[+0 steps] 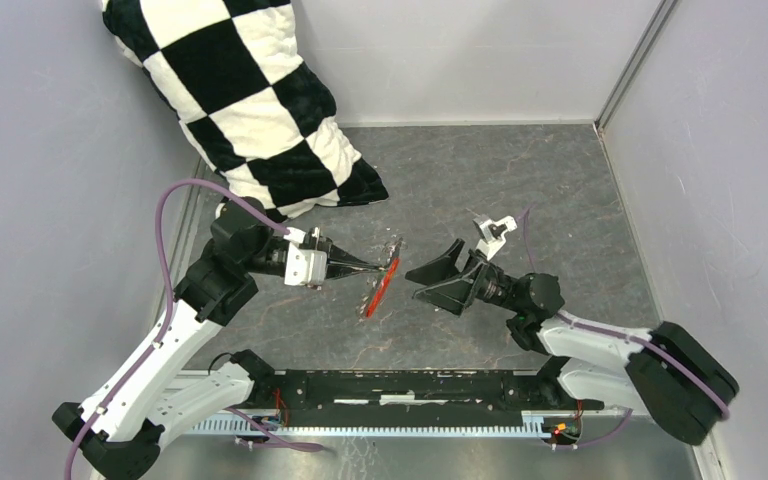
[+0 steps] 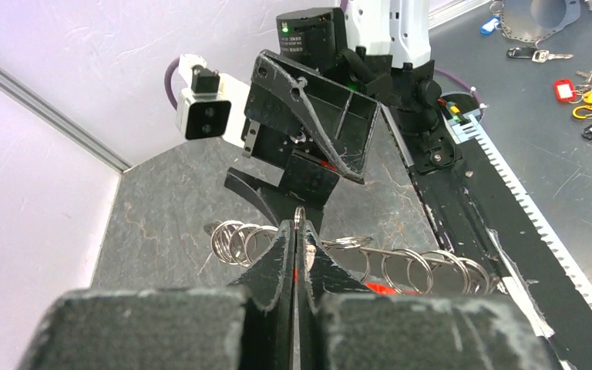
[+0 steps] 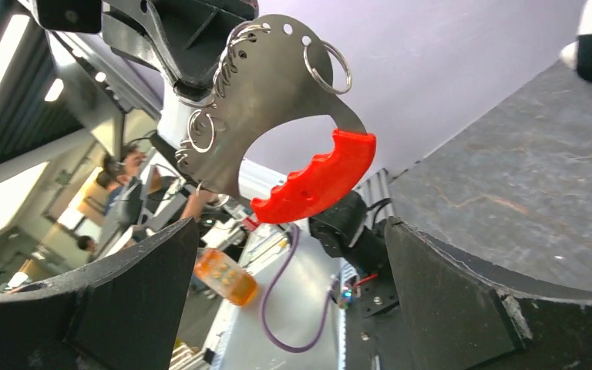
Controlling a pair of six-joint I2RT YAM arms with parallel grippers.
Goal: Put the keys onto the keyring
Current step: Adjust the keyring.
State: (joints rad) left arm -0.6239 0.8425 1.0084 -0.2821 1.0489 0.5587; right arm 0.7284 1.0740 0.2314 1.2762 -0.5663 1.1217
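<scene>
The keyring is a thin silvery metal plate (image 3: 266,100) hung with several split rings (image 3: 328,66) and ending in a bright red handle. My left gripper (image 1: 385,268) is shut on the plate's edge and holds it above the table, the red handle (image 1: 382,285) hanging down. In the left wrist view, rings (image 2: 239,240) stick out on both sides of the shut gripper (image 2: 298,231). My right gripper (image 1: 428,277) is open and empty, just right of the handle and facing it. In the right wrist view, the gripper (image 3: 289,228) sits just below the handle. The green-headed key is out of view.
A black-and-white checkered pillow (image 1: 250,100) lies at the back left. Grey walls close the table's left, back and right sides. Past the table, several keys with coloured tags (image 2: 586,89) show in the left wrist view, and an orange object (image 3: 227,277) shows in the right wrist view.
</scene>
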